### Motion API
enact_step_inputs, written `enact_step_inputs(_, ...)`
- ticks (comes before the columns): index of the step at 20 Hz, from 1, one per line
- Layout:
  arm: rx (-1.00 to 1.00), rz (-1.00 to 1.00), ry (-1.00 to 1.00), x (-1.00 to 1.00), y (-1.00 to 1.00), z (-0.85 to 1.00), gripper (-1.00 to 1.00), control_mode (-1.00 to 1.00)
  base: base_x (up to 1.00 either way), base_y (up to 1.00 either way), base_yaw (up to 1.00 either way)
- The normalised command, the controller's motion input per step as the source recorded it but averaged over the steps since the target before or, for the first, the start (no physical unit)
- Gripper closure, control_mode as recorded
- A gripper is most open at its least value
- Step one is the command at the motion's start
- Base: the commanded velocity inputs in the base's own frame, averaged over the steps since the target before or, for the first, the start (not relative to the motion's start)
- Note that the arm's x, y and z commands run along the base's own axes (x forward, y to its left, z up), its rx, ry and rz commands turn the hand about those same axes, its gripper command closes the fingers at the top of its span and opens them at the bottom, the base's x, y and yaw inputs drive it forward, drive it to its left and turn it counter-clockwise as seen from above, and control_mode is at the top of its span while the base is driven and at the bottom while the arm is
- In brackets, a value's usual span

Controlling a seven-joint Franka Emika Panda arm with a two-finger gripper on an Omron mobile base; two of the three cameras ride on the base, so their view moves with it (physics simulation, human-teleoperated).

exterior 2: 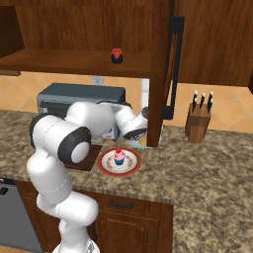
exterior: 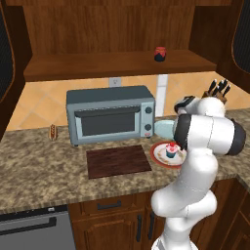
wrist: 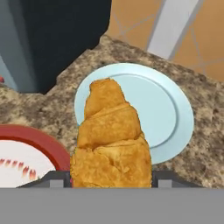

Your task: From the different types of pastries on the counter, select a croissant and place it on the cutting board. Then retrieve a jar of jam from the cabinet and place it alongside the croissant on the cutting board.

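Note:
My gripper is shut on the golden croissant, which stands up between the fingertips just above a light blue plate. The dark brown cutting board lies on the counter in front of the toaster oven, left of my hand. A dark jar of jam with a red lid sits on the cabinet shelf. A pink-frosted cupcake rests on a red-rimmed plate. The hot-dog bun lies far left.
The grey toaster oven stands behind the board, close to my hand. A knife block sits at the right of the counter. An open wooden cabinet door hangs near the wrist. The red plate's rim lies beside the blue one.

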Motion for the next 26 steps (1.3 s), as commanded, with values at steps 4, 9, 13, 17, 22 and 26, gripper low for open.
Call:
enact_step_inputs(4,-0.03,0.02,-0.23,-0.77,0.29,0.32,1.00,-1.00,0.00,0.00,0.00)
enact_step_inputs(9,-0.04,0.05,-0.22,-0.66,0.40,0.41,1.00,-1.00,0.00,0.00,0.00)
enact_step_inputs(13,-0.06,0.04,-0.11,-0.35,0.58,0.51,1.00,-1.00,0.00,0.00,0.00)
enact_step_inputs(17,-0.06,0.04,-0.05,-0.42,0.61,0.42,1.00,-1.00,0.00,0.00,0.00)
enact_step_inputs(22,-0.04,0.05,0.00,-0.47,0.70,0.21,1.00,-1.00,0.00,0.00,0.00)
enact_step_inputs(26,-0.09,0.07,0.05,-0.25,0.94,0.05,1.00,-1.00,0.00,0.00,0.00)
